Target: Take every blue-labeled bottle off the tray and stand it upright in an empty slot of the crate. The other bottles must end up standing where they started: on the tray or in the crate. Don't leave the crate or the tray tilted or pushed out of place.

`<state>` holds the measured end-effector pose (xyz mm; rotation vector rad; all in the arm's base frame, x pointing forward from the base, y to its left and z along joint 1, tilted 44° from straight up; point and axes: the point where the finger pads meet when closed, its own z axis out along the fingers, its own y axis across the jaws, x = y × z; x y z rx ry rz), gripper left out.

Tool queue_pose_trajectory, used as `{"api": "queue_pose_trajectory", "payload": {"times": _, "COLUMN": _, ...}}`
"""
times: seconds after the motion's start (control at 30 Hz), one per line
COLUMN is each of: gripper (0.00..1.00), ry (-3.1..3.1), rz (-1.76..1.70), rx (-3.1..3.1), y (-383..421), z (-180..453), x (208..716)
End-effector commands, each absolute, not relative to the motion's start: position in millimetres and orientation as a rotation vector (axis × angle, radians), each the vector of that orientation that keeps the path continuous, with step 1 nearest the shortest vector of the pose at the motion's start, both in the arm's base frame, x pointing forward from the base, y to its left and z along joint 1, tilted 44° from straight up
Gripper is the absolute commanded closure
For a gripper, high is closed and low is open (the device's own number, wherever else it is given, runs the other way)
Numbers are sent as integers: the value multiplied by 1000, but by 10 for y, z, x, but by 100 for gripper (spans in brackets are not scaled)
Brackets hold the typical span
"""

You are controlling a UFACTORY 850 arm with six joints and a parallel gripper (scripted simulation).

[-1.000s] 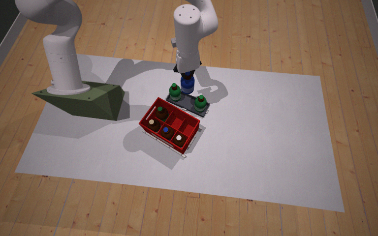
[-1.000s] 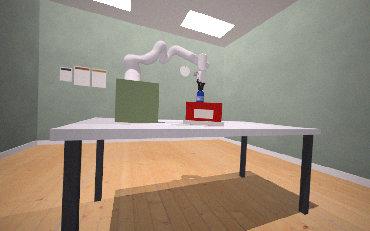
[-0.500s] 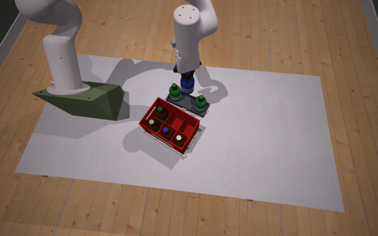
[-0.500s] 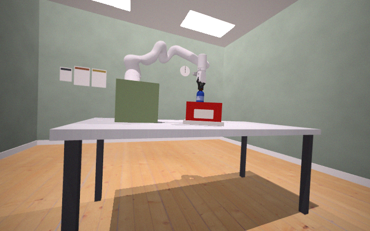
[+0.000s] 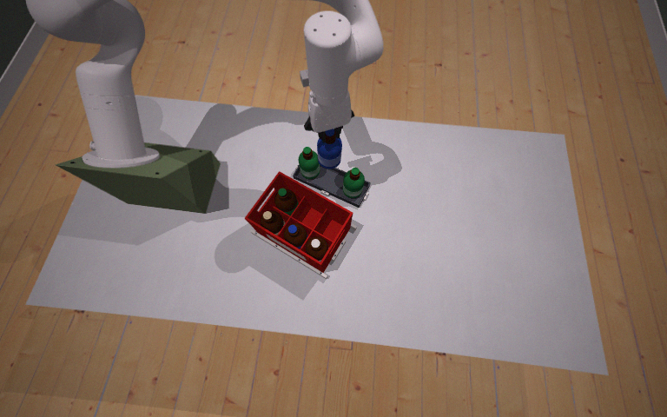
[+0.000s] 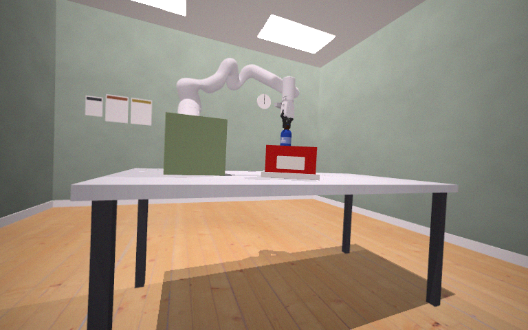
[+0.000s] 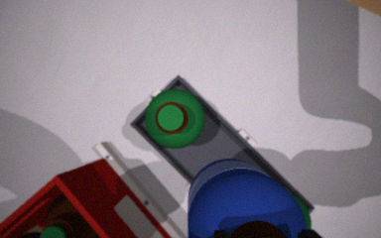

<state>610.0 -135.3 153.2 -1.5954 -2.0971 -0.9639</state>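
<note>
My gripper [image 5: 330,131] is shut on the neck of a blue-labeled bottle [image 5: 328,152] and holds it upright above the grey tray [image 5: 330,183]. The bottle also shows in the exterior view [image 6: 285,137] above the crate, and fills the lower right of the wrist view [image 7: 245,203]. Two green bottles [image 5: 308,162] [image 5: 353,182] stand on the tray; one shows in the wrist view [image 7: 174,118]. The red crate [image 5: 299,222] in front of the tray holds several brown bottles, one with a blue cap [image 5: 293,232]. Two slots [image 5: 311,215] [image 5: 334,229] on its tray side are empty.
The green arm base [image 5: 147,174] stands left of the crate. The crate sits on a pale rail frame [image 5: 290,254]. In the exterior view the crate [image 6: 291,159] hides the tray.
</note>
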Motion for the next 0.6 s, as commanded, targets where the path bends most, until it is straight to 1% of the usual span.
{"api": "queue_pose_trajectory", "payload": {"times": 0.0, "gripper": 100, "ry": -2099, "rz": -966, "rx": -1597, "y": -1386, "z": 1518, "x": 6091}}
{"api": "queue_pose_trajectory", "payload": {"times": 0.57, "gripper": 100, "ry": -2099, "rz": -966, "rx": -1597, "y": -1529, "z": 1362, "x": 5988}}
